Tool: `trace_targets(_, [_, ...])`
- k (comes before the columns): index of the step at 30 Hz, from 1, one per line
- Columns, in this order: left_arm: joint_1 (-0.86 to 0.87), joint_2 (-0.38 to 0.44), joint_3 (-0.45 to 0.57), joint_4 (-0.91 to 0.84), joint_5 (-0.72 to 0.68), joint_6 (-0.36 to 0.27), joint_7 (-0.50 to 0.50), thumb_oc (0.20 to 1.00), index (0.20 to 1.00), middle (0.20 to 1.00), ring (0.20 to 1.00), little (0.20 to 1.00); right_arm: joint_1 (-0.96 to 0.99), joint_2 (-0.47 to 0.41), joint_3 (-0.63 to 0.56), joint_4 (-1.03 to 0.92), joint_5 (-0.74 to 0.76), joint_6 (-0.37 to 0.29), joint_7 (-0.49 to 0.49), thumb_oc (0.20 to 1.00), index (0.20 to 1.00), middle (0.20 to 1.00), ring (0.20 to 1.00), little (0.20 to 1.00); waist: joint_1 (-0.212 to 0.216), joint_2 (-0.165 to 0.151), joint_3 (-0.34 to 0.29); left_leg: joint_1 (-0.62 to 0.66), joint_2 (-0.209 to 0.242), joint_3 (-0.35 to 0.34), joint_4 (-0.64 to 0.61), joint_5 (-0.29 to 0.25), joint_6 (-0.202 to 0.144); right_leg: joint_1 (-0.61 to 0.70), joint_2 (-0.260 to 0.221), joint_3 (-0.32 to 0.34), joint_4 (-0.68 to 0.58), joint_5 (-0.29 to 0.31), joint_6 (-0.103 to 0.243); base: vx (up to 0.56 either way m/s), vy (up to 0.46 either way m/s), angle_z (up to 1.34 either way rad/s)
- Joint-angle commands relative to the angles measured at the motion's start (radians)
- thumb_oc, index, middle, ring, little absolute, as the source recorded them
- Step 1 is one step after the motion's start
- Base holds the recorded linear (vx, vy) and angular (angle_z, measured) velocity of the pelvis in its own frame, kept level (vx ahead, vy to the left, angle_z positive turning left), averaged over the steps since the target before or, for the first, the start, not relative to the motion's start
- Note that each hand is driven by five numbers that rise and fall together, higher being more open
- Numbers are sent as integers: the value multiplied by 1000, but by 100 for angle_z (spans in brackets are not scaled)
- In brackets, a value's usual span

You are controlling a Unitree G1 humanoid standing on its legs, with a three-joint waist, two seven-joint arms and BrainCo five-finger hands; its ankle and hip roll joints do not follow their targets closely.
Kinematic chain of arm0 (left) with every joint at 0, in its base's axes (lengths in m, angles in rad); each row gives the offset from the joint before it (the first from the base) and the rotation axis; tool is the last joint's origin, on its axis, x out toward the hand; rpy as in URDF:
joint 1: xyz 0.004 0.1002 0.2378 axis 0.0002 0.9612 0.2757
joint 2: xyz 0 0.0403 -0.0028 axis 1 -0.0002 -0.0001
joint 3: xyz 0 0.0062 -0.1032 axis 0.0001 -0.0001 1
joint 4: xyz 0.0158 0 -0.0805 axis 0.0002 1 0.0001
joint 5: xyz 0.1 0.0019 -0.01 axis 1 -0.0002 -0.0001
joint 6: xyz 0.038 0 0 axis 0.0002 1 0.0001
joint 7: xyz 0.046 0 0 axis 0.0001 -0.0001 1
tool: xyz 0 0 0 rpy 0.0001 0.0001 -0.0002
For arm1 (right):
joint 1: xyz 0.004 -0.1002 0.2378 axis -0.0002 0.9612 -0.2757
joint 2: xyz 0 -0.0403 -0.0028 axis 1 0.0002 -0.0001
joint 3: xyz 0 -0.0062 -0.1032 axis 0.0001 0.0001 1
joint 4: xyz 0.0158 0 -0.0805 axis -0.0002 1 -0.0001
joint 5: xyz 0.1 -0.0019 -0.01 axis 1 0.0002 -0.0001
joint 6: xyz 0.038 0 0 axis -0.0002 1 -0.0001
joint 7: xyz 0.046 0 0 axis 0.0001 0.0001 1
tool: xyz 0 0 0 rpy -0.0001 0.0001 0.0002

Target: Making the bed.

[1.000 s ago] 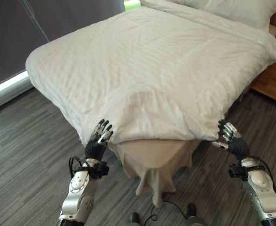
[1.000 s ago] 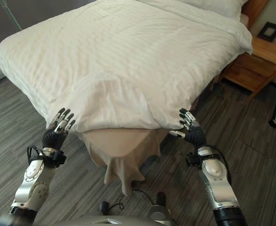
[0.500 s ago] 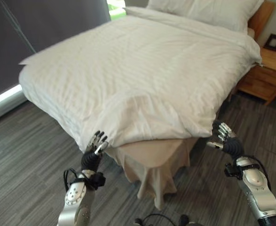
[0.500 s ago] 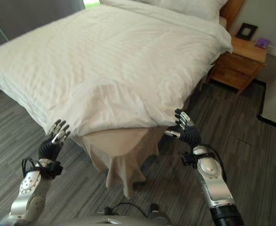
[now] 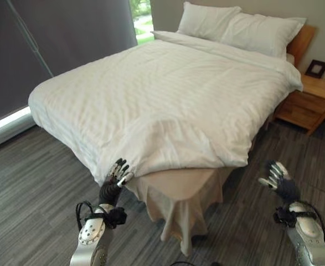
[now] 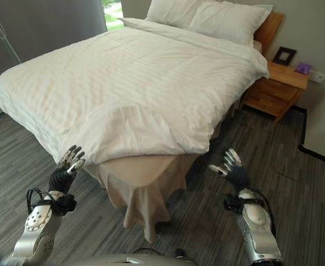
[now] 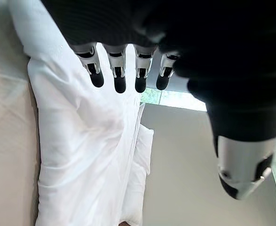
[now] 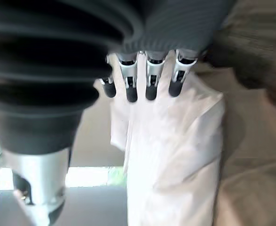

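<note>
The white duvet [image 5: 168, 105] hides the mattress; the far pillow [image 6: 228, 22] is in full view.

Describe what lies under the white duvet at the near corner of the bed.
Below the white duvet hem a beige bed skirt shows, draped over the near corner and hanging in folds toward the floor. Mattress, sheets and frame are covered by the duvet and skirt, so cannot be seen.

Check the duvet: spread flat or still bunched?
Spread. The duvet covers the bed up to the pillows, with one low ridge near the foot; the beige bed skirt shows below its edge.
</note>
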Motion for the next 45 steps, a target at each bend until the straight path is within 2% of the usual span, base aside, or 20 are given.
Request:
trace_targets(1, [-128, 67, 26, 35, 25, -72, 4, 1000, 1000, 1000, 1000, 1000, -30, -14, -51, -4, 3, -38, -8, 1000, 1000, 1000, 1000, 1000, -16, -4, 31, -34, -13, -33, 21, 30, 25, -45, -51, 23, 85, 5, 49, 63, -26, 1])
trace_targets(4, [-127, 79, 38, 8, 17, -71, -9, 1000, 1000, 1000, 1000, 1000, -76, -103, -65, 21, -52, -26, -13, 1000, 1000, 1000, 1000, 1000, 2, -7, 39, -55, -16, -67, 19, 37, 23, -45, -44, 10, 89, -12, 42, 42, -32, 9])
trace_targets(5, [-127, 78, 38, 8, 17, -70, -9, 1000, 1000, 1000, 1000, 1000, -77, -103, -64, 22, -51, -26, -13, 1000, 1000, 1000, 1000, 1000, 1, -7, 38, -55, -16, -68, 20, 37, 23, -45, -44, 9, 89, -12, 42, 13, -29, 35])
trace_targets(9, [-57, 115, 63, -60, -15, -89, -61, 1000, 1000, 1000, 1000, 1000, -185, -257, -64, 107, -74, -38, -8, 1000, 1000, 1000, 1000, 1000, 60, -23, 45, -89, -25, -124, 17, 42, 21, -26, -40, -37, 63, -20, 38, 38, -38, 49])
trace_targets(10, [-55, 114, 67, -62, -17, -88, -62, 1000, 1000, 1000, 1000, 1000, -191, -261, -59, 116, -72, -42, -7, 1000, 1000, 1000, 1000, 1000, 54, -22, 45, -91, -25, -127, 17, 43, 21, -26, -41, -40, 61, -20, 38, 6, -22, 44])
trace_targets(12, [10, 153, 64, -88, -79, -88, -112, 1000, 1000, 1000, 1000, 1000, -298, -392, -6, 165, -127, -37, -5, 1000, 1000, 1000, 1000, 1000, 101, -32, 59, -121, -33, -163, 18, 52, 20, -23, -42, -74, 52, -20, 40, -10, -25, 52])
trace_targets(13, [10, 153, 65, -88, -79, -88, -112, 1000, 1000, 1000, 1000, 1000, -300, -392, -4, 166, -127, -38, -5, 1000, 1000, 1000, 1000, 1000, 99, -32, 59, -121, -33, -164, 18, 52, 20, -23, -42, -74, 52, -20, 40, -26, -27, 29])
trace_targets(14, [32, 181, 54, -97, -99, -85, -141, 1000, 1000, 1000, 1000, 1000, -359, -457, 34, 194, -151, -33, 8, 1000, 1000, 1000, 1000, 1000, 118, -36, 69, -135, -36, -178, 20, 56, 20, -23, -41, -84, 49, -20, 40, -65, -31, 42])
trace_targets(15, [75, 229, 2, -91, -162, -74, -196, 1000, 1000, 1000, 1000, 1000, -526, -552, 155, 267, -212, -36, -9, 1000, 1000, 1000, 1000, 1000, 149, -41, 82, -173, -42, -205, 24, 66, 20, -39, -41, -101, 48, -17, 41, -75, -41, 31])
trace_targets(16, [92, 264, -37, -71, -178, -66, -216, 1000, 1000, 1000, 1000, 1000, -631, -606, 221, 340, -234, -31, -22, 1000, 1000, 1000, 1000, 1000, 174, -47, 91, -185, -43, -216, 27, 67, 18, -40, -40, -110, 46, -18, 41, -88, -28, 38])
trace_targets(18, [114, 303, -77, -34, -189, -51, -221, 1000, 1000, 1000, 1000, 1000, -871, -661, 385, 487, -248, -25, -39, 1000, 1000, 1000, 1000, 1000, 203, -54, 107, -216, -48, -239, 30, 79, 19, -51, -38, -126, 37, -7, 40, -53, -24, 49])
trace_targets(19, [115, 339, -111, -26, -186, -37, -208, 1000, 1000, 1000, 1000, 1000, -1058, -675, 505, 606, -261, -8, -60, 1000, 1000, 1000, 1000, 1000, 240, -68, 124, -235, -51, -256, 34, 81, 17, -56, -33, -140, 31, -4, 39, -41, -19, 62])
trace_targets(20, [116, 328, -104, -26, -186, -38, -208, 1000, 1000, 1000, 1000, 1000, -1093, -672, 536, 623, -256, -13, -59, 1000, 1000, 1000, 1000, 1000, 227, -62, 124, -242, -53, -258, 35, 84, 18, -60, -34, -142, 30, -1, 39, -56, -14, 29])
trace_targets(22, [117, 363, -135, -35, -201, -27, -201, 1000, 1000, 1000, 1000, 1000, -1383, -631, 726, 825, -329, 6, -105, 1000, 1000, 1000, 1000, 1000, 274, -68, 162, -287, -57, -276, 54, 88, 18, -79, -27, -156, 22, 7, 38, -70, -2, 29])
trace_targets(23, [116, 359, -133, -35, -201, -27, -201, 1000, 1000, 1000, 1000, 1000, -1395, -629, 736, 831, -328, 4, -105, 1000, 1000, 1000, 1000, 1000, 269, -65, 162, -292, -58, -277, 55, 91, 19, -83, -28, -157, 21, 9, 39, -72, 0, 19])
trace_targets(27, [103, 385, -123, -48, -202, -29, -180, 1000, 1000, 1000, 1000, 1000, -1629, -555, 904, 1025, -446, 41, -139, 1000, 1000, 1000, 1000, 1000, 318, -62, 207, -362, -57, -300, 71, 102, 12, -125, -21, -175, 11, 15, 34, -54, -23, 30])
trace_targets(32, [104, 354, -129, -54, -199, -27, -161, 1000, 1000, 1000, 1000, 1000, -1773, -534, 1021, 1102, -551, 72, -175, 1000, 1000, 1000, 1000, 1000, 348, -48, 251, -452, -65, -311, 71, 122, -5, -202, -18, -181, 11, 10, 32, -30, 21, 24])
trace_targets(36, [96, 326, -143, -63, -192, -24, -148, 1000, 1000, 1000, 1000, 1000, -1795, -541, 1033, 1161, -603, 102, -185, 1000, 1000, 1000, 1000, 1000, 350, -39, 271, -488, -69, -310, 65, 131, -13, -232, -19, -190, 11, 12, 32, -28, 21, 12])
trace_targets(39, [70, 292, -159, -59, -182, -26, -129, 1000, 1000, 1000, 1000, 1000, -1791, -565, 1077, 1190, -721, 133, -198, 1000, 1000, 1000, 1000, 1000, 351, -32, 314, -547, -71, -308, 69, 142, -20, -290, -20, -186, 11, 22, 32, -56, 7, 7])
trace_targets(45, [-19, 223, -225, -47, -151, -33, -95, 1000, 1000, 1000, 1000, 1000, -1656, -572, 975, 1211, -722, 153, -209, 1000, 1000, 1000, 1000, 1000, 352, -3, 364, -607, -75, -295, 54, 165, -28, -355, -23, -183, 11, 33, 39, -20, 16, -2])
